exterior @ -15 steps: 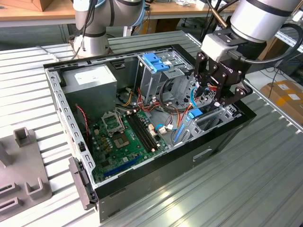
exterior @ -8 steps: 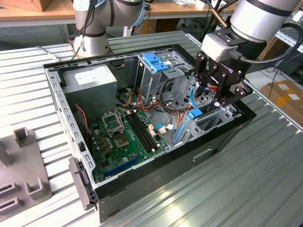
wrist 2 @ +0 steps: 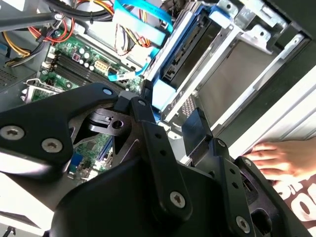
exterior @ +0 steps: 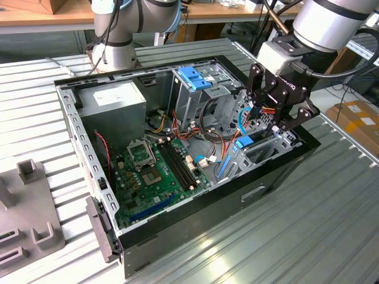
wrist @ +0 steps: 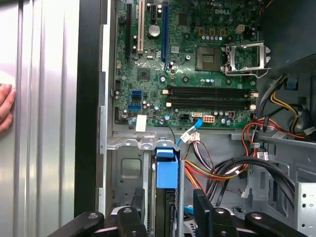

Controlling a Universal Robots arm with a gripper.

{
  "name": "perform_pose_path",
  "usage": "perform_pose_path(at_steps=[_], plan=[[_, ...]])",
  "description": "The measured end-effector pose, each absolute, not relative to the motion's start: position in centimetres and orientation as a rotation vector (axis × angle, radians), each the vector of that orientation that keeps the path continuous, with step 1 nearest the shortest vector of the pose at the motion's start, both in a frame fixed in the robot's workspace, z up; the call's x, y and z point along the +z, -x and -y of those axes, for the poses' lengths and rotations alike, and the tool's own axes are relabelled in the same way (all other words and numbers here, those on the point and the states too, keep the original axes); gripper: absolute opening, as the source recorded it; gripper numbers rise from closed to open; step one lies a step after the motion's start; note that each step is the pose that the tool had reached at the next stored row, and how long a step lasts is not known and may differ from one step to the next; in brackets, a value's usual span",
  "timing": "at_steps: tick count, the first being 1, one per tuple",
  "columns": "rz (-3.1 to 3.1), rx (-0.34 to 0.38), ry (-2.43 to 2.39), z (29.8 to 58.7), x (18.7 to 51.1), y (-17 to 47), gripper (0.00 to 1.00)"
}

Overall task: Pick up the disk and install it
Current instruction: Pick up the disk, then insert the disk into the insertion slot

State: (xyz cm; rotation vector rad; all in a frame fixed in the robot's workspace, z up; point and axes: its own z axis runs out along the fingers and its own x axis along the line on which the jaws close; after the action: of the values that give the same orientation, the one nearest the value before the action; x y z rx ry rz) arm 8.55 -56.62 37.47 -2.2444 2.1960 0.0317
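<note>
End effector (wrist: 169,207) is open, its fingers (wrist: 202,210) straddling the disk (wrist: 166,173) with a gap on each side. The disk stands on edge in the drive bay (wrist: 126,173) of the open computer case (exterior: 266,189), between and just under the fingertips, its blue tab pointing toward the motherboard (wrist: 197,64) ahead. Beyond the case wall, a person's hand (wrist: 5,106) rests on the desk (wrist: 44,98).

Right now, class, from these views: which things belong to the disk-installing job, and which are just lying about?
Job in hand:
- disk, at the drive bay
- gripper, open, a finger on either side of the disk
- computer case

Lying about:
- grey fixture blocks
- cardboard box
- a person's hand, resting on the table
</note>
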Motion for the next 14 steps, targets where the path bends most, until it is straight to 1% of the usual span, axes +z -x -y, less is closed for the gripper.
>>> perform_pose_path(at_steps=[14], plan=[[-2.196,0.032,2.244,56.62,37.45,-9.04,0.52]])
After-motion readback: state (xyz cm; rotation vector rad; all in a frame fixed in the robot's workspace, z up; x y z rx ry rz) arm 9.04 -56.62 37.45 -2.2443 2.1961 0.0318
